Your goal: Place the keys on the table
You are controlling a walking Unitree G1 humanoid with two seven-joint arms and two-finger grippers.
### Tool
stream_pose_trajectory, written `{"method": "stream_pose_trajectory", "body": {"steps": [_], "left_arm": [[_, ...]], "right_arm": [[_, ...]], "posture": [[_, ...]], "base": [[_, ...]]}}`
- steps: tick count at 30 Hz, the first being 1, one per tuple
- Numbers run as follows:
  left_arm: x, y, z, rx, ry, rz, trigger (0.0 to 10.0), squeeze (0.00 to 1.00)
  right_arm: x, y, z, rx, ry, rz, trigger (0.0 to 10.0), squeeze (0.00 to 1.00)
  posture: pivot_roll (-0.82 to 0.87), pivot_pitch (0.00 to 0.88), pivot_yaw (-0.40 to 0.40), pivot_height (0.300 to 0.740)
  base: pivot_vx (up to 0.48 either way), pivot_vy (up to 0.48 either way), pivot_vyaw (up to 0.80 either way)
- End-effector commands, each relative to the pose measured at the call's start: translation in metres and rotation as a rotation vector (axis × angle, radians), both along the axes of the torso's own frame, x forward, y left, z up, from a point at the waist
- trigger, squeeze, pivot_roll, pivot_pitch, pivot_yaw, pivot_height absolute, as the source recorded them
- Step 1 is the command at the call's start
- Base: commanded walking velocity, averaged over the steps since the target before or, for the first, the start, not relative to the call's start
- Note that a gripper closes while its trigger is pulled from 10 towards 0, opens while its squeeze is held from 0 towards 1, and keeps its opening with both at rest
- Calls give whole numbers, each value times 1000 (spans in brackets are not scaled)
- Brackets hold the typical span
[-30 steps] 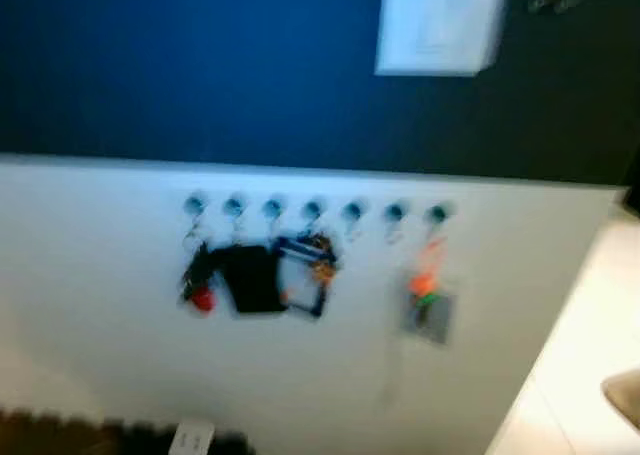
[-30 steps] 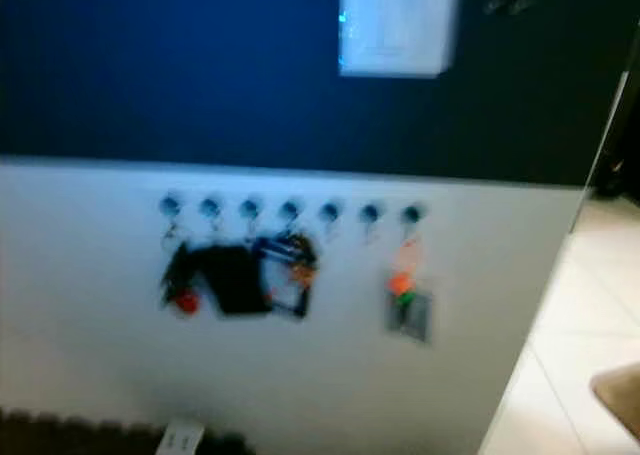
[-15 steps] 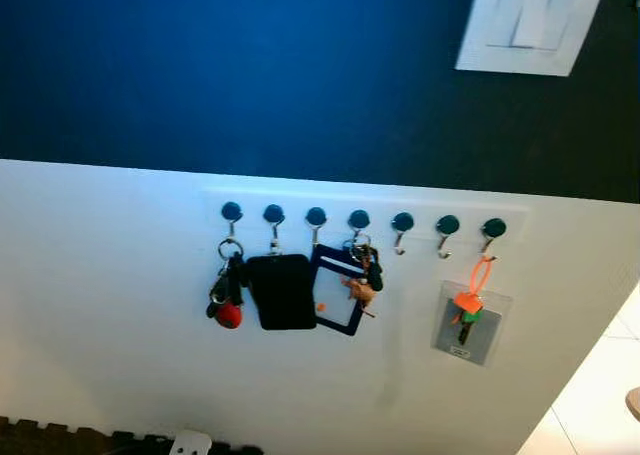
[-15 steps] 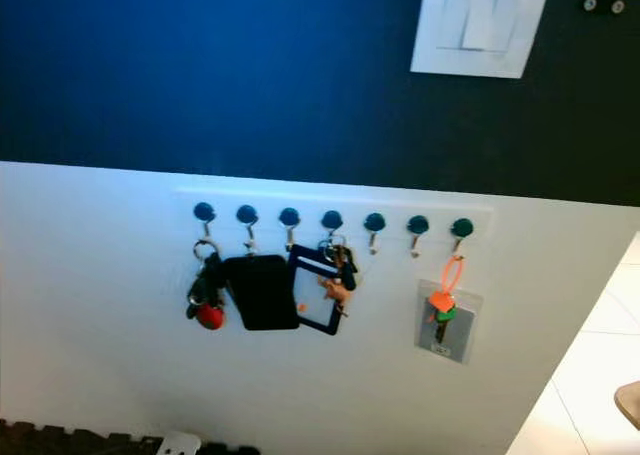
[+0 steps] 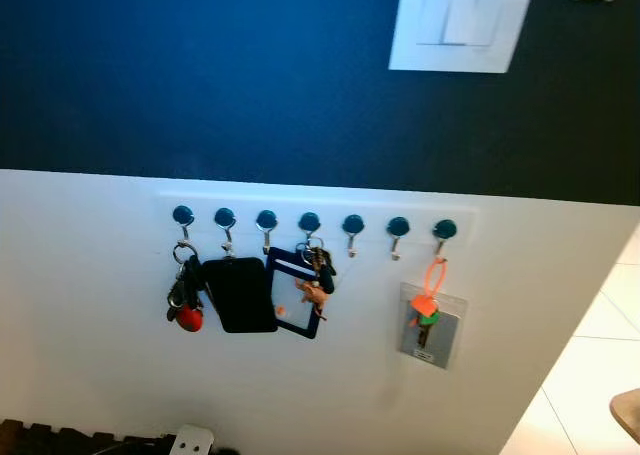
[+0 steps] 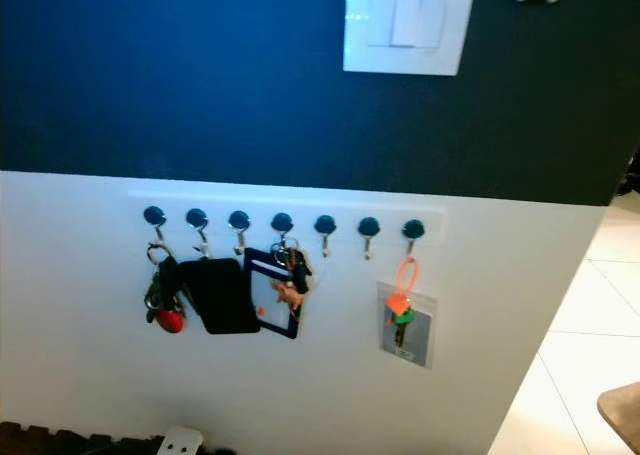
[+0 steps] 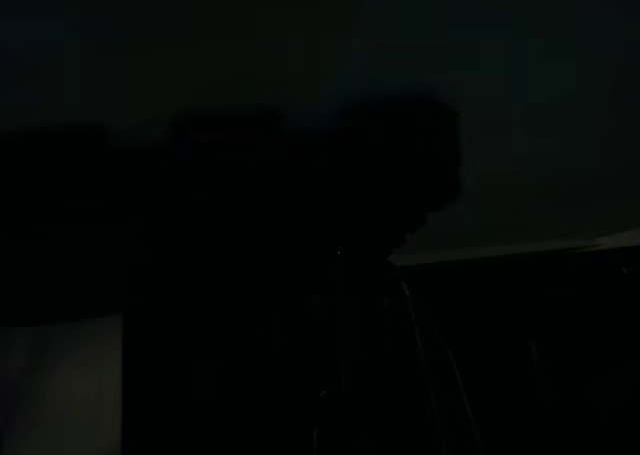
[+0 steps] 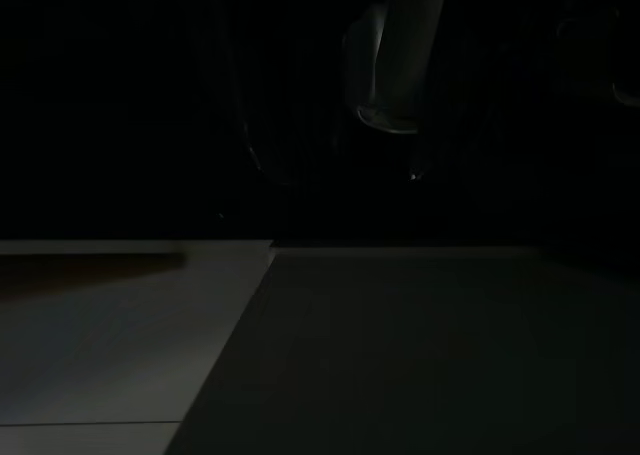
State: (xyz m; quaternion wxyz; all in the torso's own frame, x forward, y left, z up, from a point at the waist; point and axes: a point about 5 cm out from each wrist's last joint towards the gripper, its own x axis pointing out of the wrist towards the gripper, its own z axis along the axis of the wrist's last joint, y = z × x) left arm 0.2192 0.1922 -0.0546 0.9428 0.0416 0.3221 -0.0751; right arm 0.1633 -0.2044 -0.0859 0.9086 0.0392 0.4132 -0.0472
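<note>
Floor: pale tiles run off on the right, nearest us, with a tan edge of something poking in at the far right corner; what it is, no telling.
Low left: a white power strip sits at the foot of the wall beside a dark strip of matting.
Wall: white lower half, deep blue upper half.
Hooks: a row of seven blue-capped hooks along the top of the white part.
Keys: an orange-looped bunch hangs from the rightmost hook, over a clear tag.
Left cluster: a bunch with a red ball, a black pouch, and a dark badge frame with more keys.
Up high: a white panel on the blue.
Grippers: both wrist views are nearly black; open or clenched, I cannot tell.
</note>
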Motion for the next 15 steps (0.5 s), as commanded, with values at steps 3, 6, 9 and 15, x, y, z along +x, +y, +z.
{"method": "stream_pose_trajectory", "body": {"steps": [3,6,9,15], "left_arm": [[-3,2,-2,3,12,-1,10000,0],[-4,2,-2,-4,15,-4,10000,0],[-4,3,-2,-5,18,-7,10000,0],[-3,1,-2,-7,19,-18,10000,0]], "right_arm": [[1,0,0,-1,-2,-1,10000,0],[1,-2,1,-3,-2,-3,10000,0],[1,-4,1,-4,-2,-5,10000,0],[0,-4,1,-6,-1,-7,10000,0]], "posture": [[65,5,-8,740],[64,5,-7,740],[62,5,-6,740],[61,7,-6,740]], "base": [[0,0,0],[0,0,0],[0,0,0],[0,0,0]]}}
